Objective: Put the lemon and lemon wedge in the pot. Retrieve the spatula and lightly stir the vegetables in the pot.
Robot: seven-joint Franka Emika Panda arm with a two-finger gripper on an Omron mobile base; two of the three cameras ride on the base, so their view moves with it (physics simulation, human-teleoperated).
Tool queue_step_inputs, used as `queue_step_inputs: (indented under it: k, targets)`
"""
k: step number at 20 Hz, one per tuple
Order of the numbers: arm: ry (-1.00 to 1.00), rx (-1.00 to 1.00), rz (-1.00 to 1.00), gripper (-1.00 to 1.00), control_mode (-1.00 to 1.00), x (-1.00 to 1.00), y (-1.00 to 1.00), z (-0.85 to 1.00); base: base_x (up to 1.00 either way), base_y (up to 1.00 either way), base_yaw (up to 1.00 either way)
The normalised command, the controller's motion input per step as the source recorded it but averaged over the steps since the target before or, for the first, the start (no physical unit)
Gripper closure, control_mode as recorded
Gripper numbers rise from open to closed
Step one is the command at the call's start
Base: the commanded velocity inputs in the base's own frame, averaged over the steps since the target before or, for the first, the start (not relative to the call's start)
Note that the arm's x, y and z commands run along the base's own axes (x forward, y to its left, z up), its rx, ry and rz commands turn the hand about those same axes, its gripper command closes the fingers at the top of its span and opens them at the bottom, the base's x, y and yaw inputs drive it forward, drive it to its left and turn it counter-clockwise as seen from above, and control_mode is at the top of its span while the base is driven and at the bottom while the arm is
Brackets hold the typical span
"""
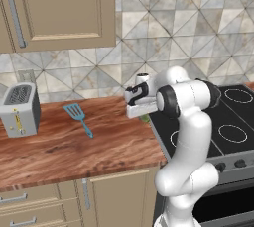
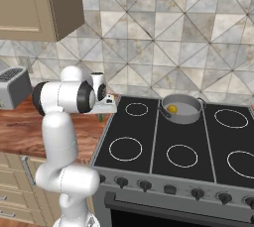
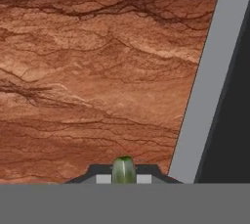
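Holding: you have the lemon wedge [image 3: 124, 170] pinched between the fingertips of the gripper [image 3: 124, 175]; jaws closed down on it, green sliver poking up between them in the hand view.
Gripper position: over the wooden counter [image 1: 59, 146], just beside the stove's left edge; a speck of green shows under the hand in both base views.
Lemon: lemon [image 2: 171, 108] already sits inside the pot [image 2: 182, 108], toward its left side.
Pot location: back middle burner of the stove [image 2: 163, 141], well apart from the gripper.
Key relation: pot lies to the gripper's right and a bit farther back; you need to carry the wedge rightward across the back-left burner ring to get over the pot's rim.
Hand view cue: grey stove trim and black cooktop run up the right side, so the stove is on that side of the hand.
Spatula: spatula [image 1: 79, 118] lies flat on the counter to the left, head toward the wall, handle running toward the counter's front edge; untouched.
Toaster: toaster [image 1: 20, 109] far left, clear of your path.
Stage: judged as wedge transfer, stirring not yet started.
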Motion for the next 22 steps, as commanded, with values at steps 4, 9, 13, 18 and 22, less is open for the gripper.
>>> queue_step_inputs:
  k: [4, 9, 13, 18, 22]
  targets:
    - [0.00, -0.02, -0.09, 1.00, -1.00, 0.09, -0.45, 0.37, 0.00, 0.00, 0.00]
    - [-0.09, -0.11, -0.20, 1.00, -1.00, 0.08, -0.52, 0.34, 0.00, 0.00, 0.00]
    - [-0.10, -0.14, -0.34, 1.00, -1.00, 0.10, -0.54, 0.26, 0.00, 0.00, 0.00]
    - [-0.14, -0.12, -0.33, 1.00, -1.00, 0.13, -0.53, 0.25, 0.00, 0.00, 0.00]
    - [-0.11, -0.05, -0.21, 1.00, -1.00, 0.25, -0.57, 0.24, 0.00, 0.00, 0.00]
